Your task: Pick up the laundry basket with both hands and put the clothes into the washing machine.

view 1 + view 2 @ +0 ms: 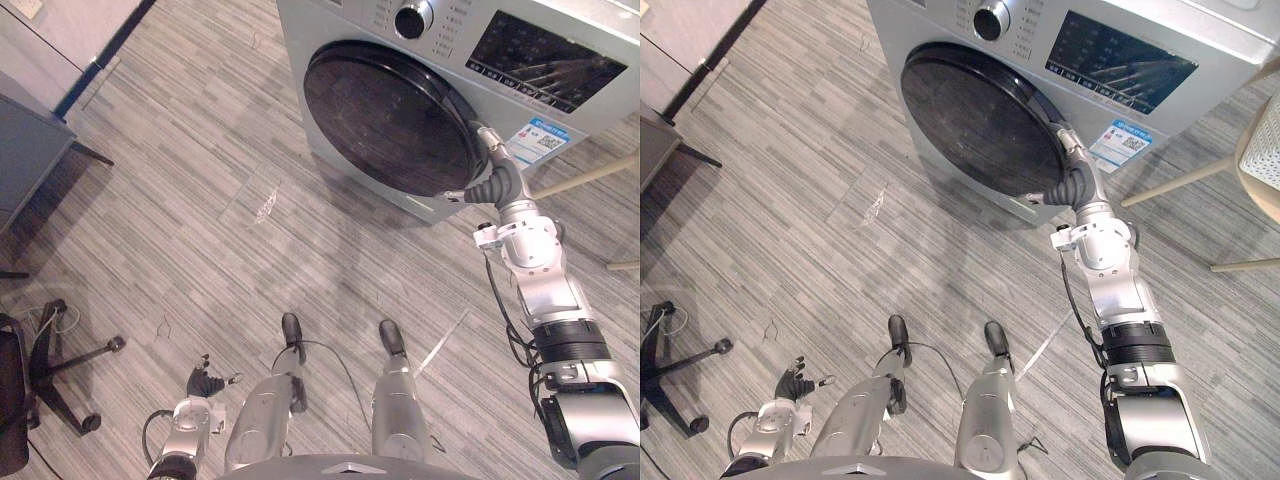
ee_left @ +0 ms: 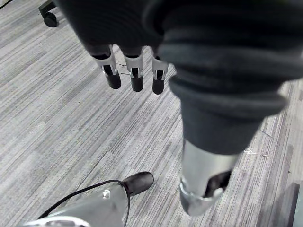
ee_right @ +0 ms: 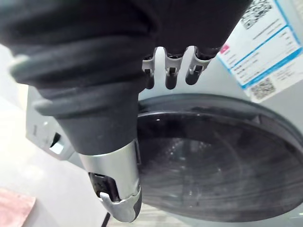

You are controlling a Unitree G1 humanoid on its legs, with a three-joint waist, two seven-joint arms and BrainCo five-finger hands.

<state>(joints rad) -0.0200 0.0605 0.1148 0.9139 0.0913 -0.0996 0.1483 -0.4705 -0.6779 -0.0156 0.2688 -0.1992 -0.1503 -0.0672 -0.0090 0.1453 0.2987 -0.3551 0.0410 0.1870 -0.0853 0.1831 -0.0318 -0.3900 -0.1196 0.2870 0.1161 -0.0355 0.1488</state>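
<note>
Head stereo pair down over floor [image 1: 200, 230], washing machine [image 1: 390, 115]; wrist cameras close behind left hand [image 2: 136, 71], right hand [image 3: 171, 71].

Floor: grey wood-look planks [image 1: 180, 230] in streaked light and dark strips, laid across the whole room.
Light: a pale patch of glare [image 1: 265, 205] on the planks in mid-floor.
Far left corner: a pale wall panel [image 1: 60, 35] edged by a dark blue skirting strip [image 1: 105, 55].
Left side: a dark grey cabinet [image 1: 25, 150] on a thin dark foot.
Lower left: the black star base of an office chair [image 1: 70, 370], with castors on the floor.
Right side: slanting pale wooden legs [image 1: 590, 175] of some furniture.
</note>
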